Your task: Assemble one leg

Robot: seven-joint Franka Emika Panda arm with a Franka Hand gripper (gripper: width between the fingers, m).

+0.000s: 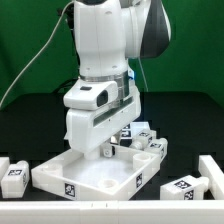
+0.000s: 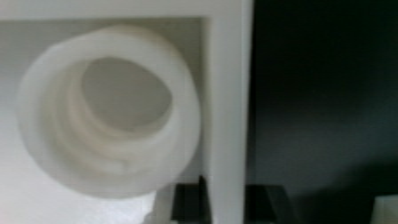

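Observation:
The large white tray-like tabletop (image 1: 95, 182) lies at the front middle of the table. My gripper (image 1: 108, 150) reaches down onto its far side. In the wrist view the two dark fingers (image 2: 178, 206) stand on either side of the tabletop's thin white wall (image 2: 224, 90), so the gripper (image 2: 222, 206) is closed on that wall. A round screw socket (image 2: 107, 110) in the tabletop fills much of that view. Small white tagged legs lie loose: one at the exterior view's left (image 1: 15, 172), one at its right (image 1: 185, 184), and two behind the tabletop (image 1: 137, 133) (image 1: 156, 147).
A white bar (image 1: 213, 170) stands at the exterior view's right edge. The table is black, with a green backdrop behind. The arm's white body hides the area behind the tabletop's middle.

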